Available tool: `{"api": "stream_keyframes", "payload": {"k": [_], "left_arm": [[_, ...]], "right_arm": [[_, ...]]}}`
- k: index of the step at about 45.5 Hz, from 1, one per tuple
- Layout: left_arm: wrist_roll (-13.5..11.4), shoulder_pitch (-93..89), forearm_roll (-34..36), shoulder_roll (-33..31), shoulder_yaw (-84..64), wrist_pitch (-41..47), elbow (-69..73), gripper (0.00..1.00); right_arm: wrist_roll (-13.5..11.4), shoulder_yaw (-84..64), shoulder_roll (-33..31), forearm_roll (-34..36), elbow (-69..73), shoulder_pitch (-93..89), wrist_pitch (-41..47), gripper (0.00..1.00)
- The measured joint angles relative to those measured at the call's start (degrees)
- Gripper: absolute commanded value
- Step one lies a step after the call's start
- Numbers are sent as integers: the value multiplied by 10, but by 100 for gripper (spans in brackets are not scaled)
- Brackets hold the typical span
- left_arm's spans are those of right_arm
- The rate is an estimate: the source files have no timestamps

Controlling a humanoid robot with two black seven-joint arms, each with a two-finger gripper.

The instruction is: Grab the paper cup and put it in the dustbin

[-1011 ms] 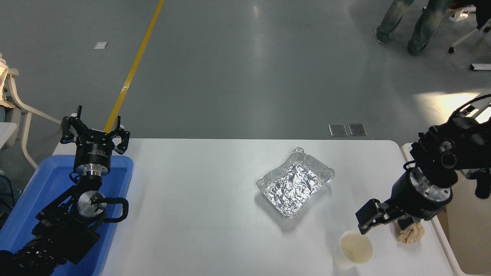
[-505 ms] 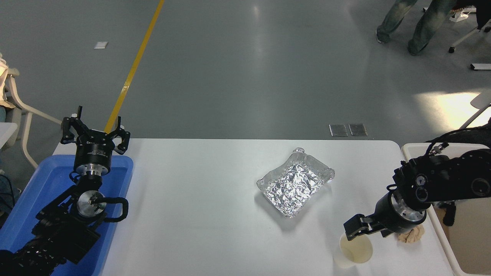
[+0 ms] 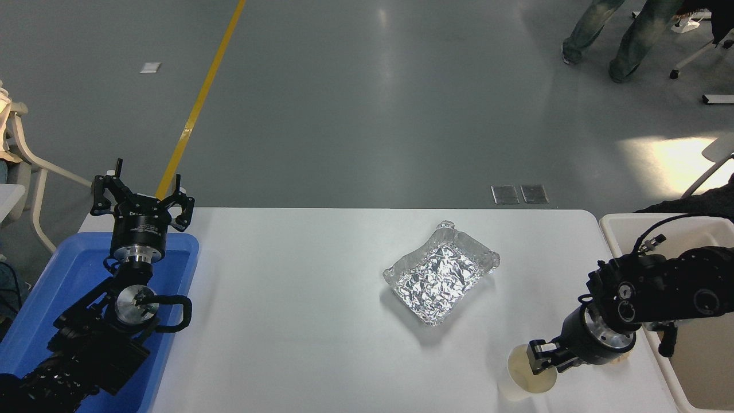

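The paper cup [image 3: 523,380] stands upright near the table's front right edge, white with a cream inside. My right gripper [image 3: 542,358] comes in from the right and sits low at the cup's right rim, covering part of it; the frame does not show whether it grips the rim. The dustbin [image 3: 625,220], a cream-beige bin, stands off the table's right edge, partly hidden behind my right arm. My left gripper [image 3: 142,194] is parked open and empty over the blue tray at the lower left.
A crinkled silver foil tray [image 3: 441,275] lies right of the table's middle. A blue plastic tray [image 3: 51,287] sits at the left edge. A tan paper wad [image 3: 624,358] is almost hidden behind my right wrist. A person's legs [image 3: 622,40] show at the far top right.
My right arm has dropped and moved toward the front, bringing the gripper down onto the cup's right rim and over the tan wad. The cup and the left arm have not moved.
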Motion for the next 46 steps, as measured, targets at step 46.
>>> {"api": "stream_keyframes", "payload": {"k": [46], "left_arm": [[0,0,1,1,0,0,0,99]], "right_arm": [[64,-203,-1,103,131,577,228,0]]}}
